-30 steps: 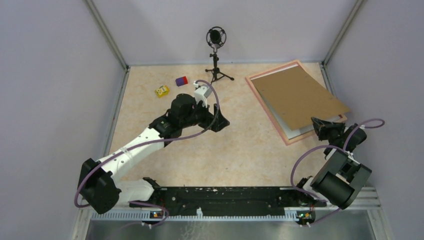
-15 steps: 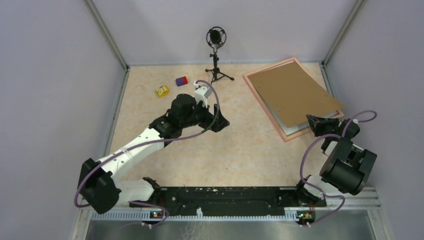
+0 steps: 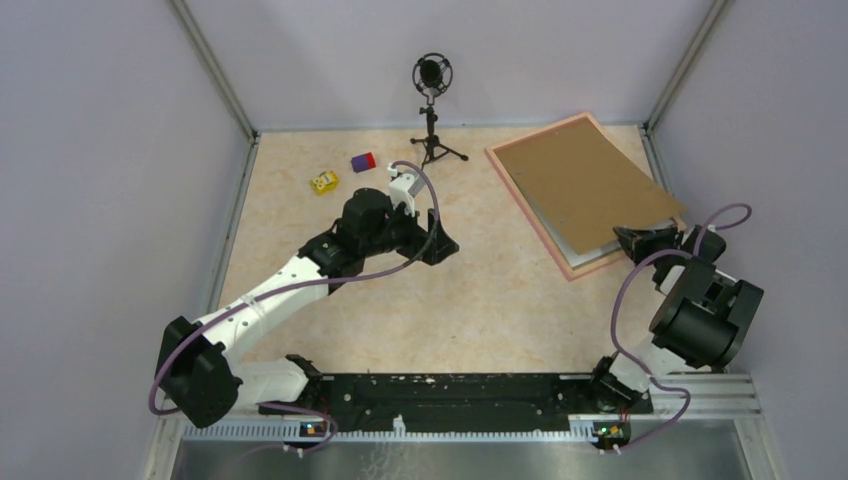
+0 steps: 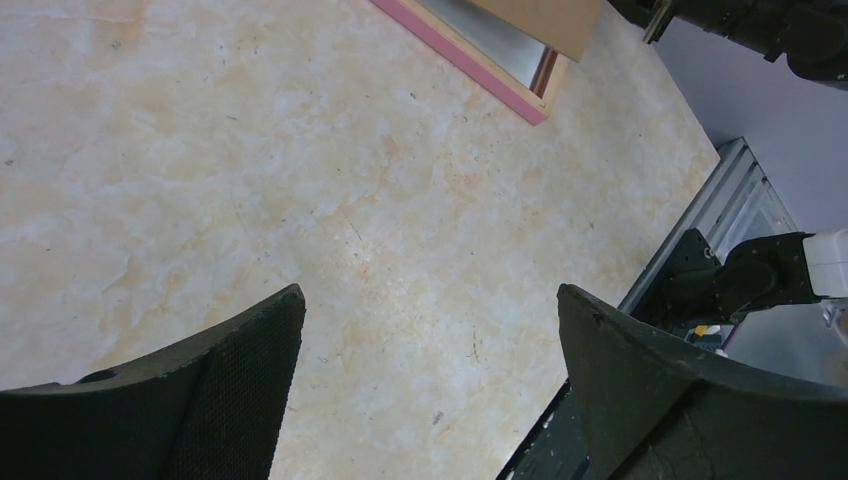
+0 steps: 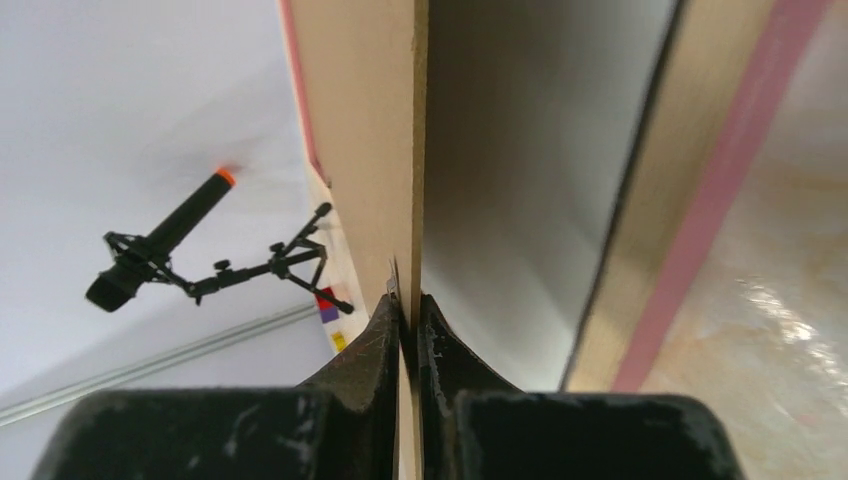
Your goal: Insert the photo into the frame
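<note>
The frame (image 3: pixel 530 216), thin with a pink border, lies flat at the table's back right. A brown backing board (image 3: pixel 585 185) rests over it, its near corner slightly raised. My right gripper (image 3: pixel 628 240) is shut on that near corner; in the right wrist view the jaws (image 5: pixel 410 300) pinch the board's edge (image 5: pixel 365 120), with the pink frame (image 5: pixel 720 190) to the right. A pale grey sheet (image 3: pixel 580 250) shows under the board inside the frame; I cannot tell whether it is the photo. My left gripper (image 3: pixel 445 245) hovers open over bare table (image 4: pixel 430 292), holding nothing.
A microphone on a small tripod (image 3: pixel 432 110) stands at the back centre. A yellow block (image 3: pixel 323 182) and a purple-and-red block (image 3: pixel 363 162) lie at the back left. Grey walls close in on three sides. The frame's near corner (image 4: pixel 460 62) shows in the left wrist view.
My right gripper has drawn the board back and to the left, so it sits more squarely over the frame and overhangs less on the right. The left arm has not moved.
</note>
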You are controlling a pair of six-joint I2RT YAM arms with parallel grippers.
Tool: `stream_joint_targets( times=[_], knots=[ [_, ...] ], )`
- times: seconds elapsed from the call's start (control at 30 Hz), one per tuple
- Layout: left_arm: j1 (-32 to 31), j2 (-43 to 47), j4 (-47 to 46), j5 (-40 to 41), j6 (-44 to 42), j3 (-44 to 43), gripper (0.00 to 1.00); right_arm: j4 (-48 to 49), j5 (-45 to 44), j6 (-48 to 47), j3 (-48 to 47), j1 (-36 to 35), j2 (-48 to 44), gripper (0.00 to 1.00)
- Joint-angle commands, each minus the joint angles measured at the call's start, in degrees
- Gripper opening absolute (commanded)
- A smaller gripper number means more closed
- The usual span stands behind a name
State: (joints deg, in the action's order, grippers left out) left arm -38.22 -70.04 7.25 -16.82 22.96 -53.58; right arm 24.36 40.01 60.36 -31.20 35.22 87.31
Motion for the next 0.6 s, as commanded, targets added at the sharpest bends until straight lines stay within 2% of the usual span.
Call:
stream_joint_targets(
  times=[0.0, 0.13, 0.27, 0.3, 0.37, 0.43, 0.5, 0.57],
  knots=[
    [-0.2, 0.6, -2.0, 0.0, -0.4, 0.5, 0.99, -0.4, 1.3, -4.6, -4.6, -1.1, 4.6, 0.04],
    [-0.2, 0.6, -2.1, 0.0, -0.4, 0.6, 0.99, -2.7, -0.1, -5.8, -6.5, -1.2, 5.1, 0.17],
    [-0.2, 0.8, -2.2, -0.1, -0.2, 0.7, 0.99, -12.3, -1.6, -10.1, -10.7, -1.6, 5.1, 0.4],
    [-0.2, 0.8, -2.2, -0.3, -0.2, 0.8, 0.99, -14.9, -2.5, -10.9, -11.5, -1.8, 4.7, 0.47],
    [-0.2, 0.8, -2.2, -0.3, -0.1, 0.8, 0.99, -20.2, -5.7, -12.4, -12.4, -2.7, 2.8, 0.76],
    [-0.2, 0.8, -2.3, -0.5, 0.0, 0.8, 0.99, -23.8, -9.5, -12.9, -12.6, -3.7, 0.0, 0.97],
    [-0.2, 1.0, -2.4, -0.6, 0.0, 0.9, 0.99, -29.6, -15.2, -12.4, -13.1, -5.0, -2.8, 0.99],
    [-0.2, 0.9, -2.5, -0.8, 0.1, 0.9, 0.99, -30.0, -18.2, -11.6, -13.0, -6.0, -3.9, 0.99]
  ],
)
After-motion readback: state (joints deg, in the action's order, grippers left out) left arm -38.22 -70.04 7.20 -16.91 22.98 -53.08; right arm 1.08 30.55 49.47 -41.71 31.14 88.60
